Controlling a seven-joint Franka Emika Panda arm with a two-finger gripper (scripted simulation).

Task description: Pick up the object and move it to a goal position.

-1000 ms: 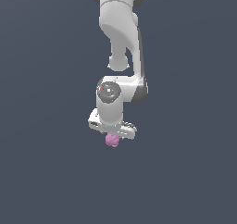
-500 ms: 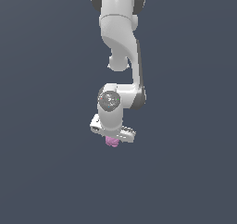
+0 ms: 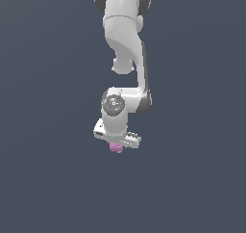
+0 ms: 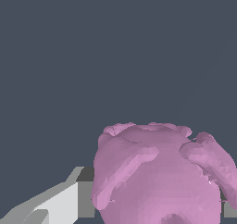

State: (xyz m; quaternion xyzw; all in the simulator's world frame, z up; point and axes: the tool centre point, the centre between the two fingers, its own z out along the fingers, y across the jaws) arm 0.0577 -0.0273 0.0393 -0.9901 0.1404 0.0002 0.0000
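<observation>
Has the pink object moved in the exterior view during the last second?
Yes. The pink object, under the gripper, has shifted slightly downward in the picture. There is no fixed landmark, so I judge against the picture frame.

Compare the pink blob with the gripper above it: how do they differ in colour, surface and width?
Colour: the object is pink-purple, while the gripper is white with grey parts. Surface: in the wrist view the object is lumpy and folded, whereas the one gripper finger that shows there has flat, straight-edged faces. Width: in the exterior view the object is far narrower than the gripper's crossbar. Both hang together at the end of the arm.
</observation>
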